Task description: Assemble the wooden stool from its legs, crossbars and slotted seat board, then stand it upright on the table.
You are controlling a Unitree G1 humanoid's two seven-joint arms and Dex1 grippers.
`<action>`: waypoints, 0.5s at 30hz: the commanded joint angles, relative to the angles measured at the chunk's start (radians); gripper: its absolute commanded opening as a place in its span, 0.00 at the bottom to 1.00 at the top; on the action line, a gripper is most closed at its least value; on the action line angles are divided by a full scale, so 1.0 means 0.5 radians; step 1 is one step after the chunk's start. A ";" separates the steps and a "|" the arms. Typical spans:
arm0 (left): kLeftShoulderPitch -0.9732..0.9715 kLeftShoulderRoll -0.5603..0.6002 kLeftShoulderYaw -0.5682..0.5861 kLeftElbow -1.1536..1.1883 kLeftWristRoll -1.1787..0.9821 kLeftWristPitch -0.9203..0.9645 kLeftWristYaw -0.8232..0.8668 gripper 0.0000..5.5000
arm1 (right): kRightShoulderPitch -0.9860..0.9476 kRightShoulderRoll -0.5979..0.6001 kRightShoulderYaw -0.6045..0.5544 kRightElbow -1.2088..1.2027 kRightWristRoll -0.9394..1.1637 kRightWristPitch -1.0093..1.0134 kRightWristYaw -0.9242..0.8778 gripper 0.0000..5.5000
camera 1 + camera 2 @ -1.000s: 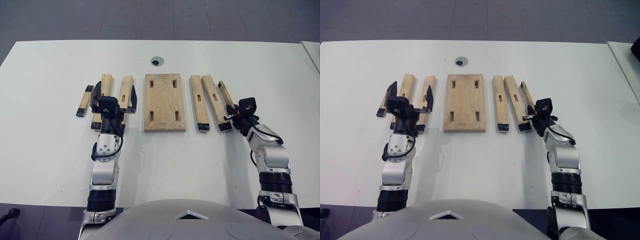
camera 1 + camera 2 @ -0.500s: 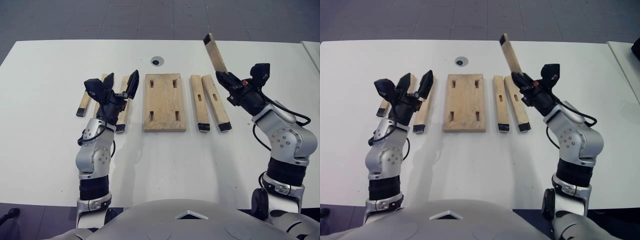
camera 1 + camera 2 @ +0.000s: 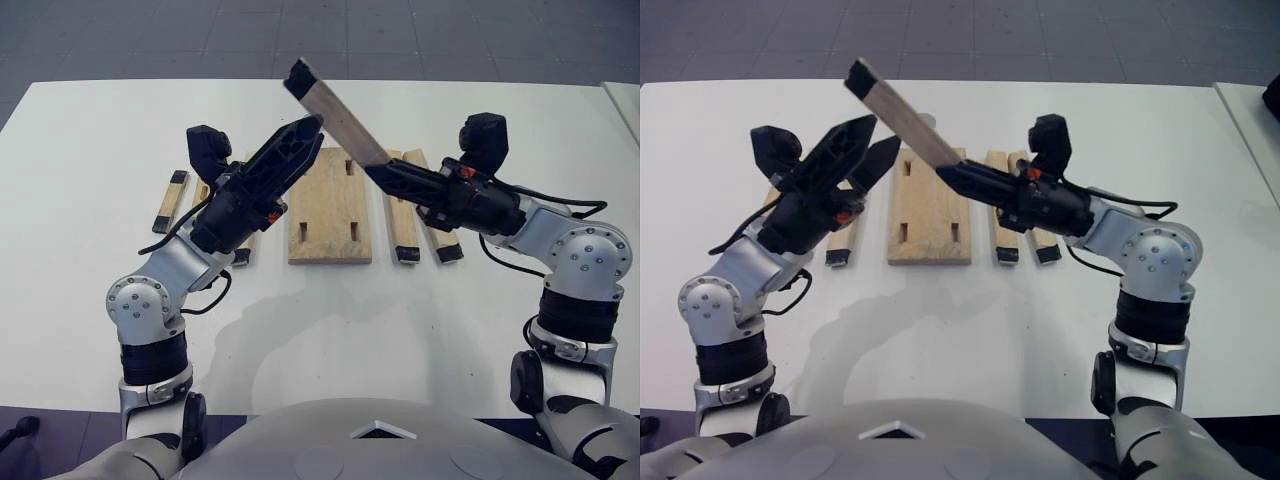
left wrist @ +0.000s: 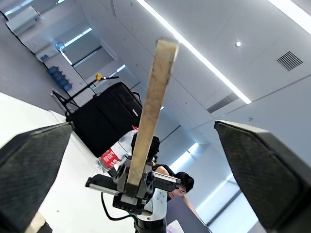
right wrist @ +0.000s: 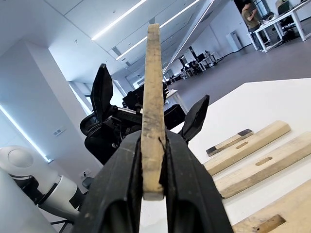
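Note:
My right gripper (image 3: 952, 172) is shut on one end of a flat wooden crossbar (image 3: 335, 112), held slanting up in the air above the slotted seat board (image 3: 328, 215). My left gripper (image 3: 883, 133) is raised too and open, its fingertips just under the crossbar's free end without touching it. In the right wrist view the crossbar (image 5: 153, 92) stands between my fingers (image 5: 121, 184), with the open left gripper (image 5: 148, 109) behind it. Two legs (image 3: 402, 222) lie right of the board. Two more legs (image 5: 257, 141) and a short crossbar (image 3: 170, 200) lie to its left, partly under my left arm.
The white table (image 3: 90, 130) has free room in front of the board and along both sides. A second table's corner (image 3: 625, 100) shows at the far right. Beyond the table's back edge is grey floor.
My right gripper has lifted the crossbar off the table and swung it left over the seat board. My left arm has risen from the left legs, open, up to the crossbar's free end.

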 commanded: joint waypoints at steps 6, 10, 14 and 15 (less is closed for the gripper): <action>-0.033 0.032 0.002 -0.111 0.174 -0.128 -0.068 0.76 | 0.010 -0.012 0.048 0.008 0.000 -0.012 -0.068 0.08; -0.005 0.031 -0.016 -0.158 0.319 -0.195 -0.186 0.66 | 0.022 0.014 0.050 0.032 0.061 0.020 -0.116 0.08; -0.006 0.003 -0.021 -0.190 0.527 -0.321 -0.330 0.54 | 0.030 0.047 0.040 0.061 0.211 0.096 -0.175 0.08; -0.006 0.002 -0.028 -0.188 0.573 -0.343 -0.360 0.50 | 0.035 0.048 0.047 0.052 0.231 0.107 -0.185 0.08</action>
